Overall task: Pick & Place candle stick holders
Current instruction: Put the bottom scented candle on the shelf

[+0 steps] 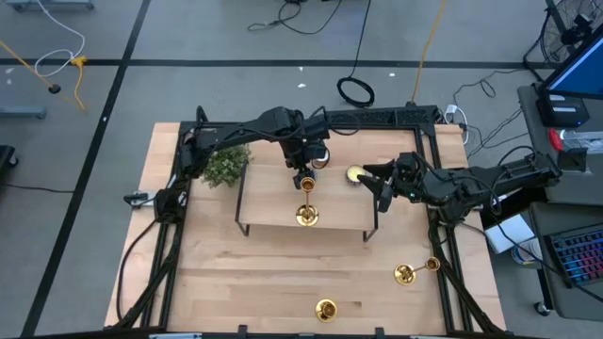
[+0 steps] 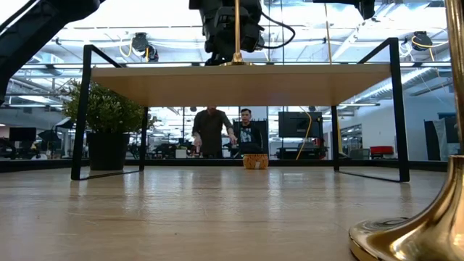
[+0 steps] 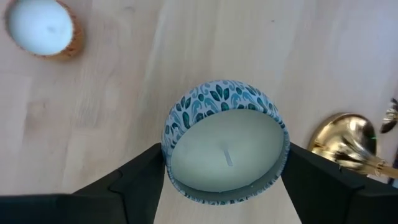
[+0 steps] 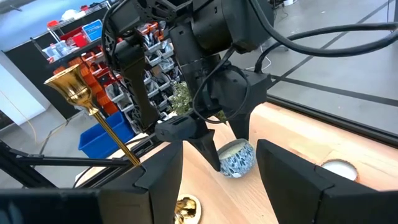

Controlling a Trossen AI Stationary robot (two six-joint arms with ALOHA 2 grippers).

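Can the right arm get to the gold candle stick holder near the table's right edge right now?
Probably yes. The right gripper is open and empty, and that candle stick holder stands upright on bare table, outside the raised shelf, with nothing between them.

Bright, even overhead light floods the worktop [image 1: 283, 273], shadows soft. In the low view, ceiling lamps glare behind the raised shelf [image 2: 243, 75], while the near brass base [image 2: 417, 235] blurs.
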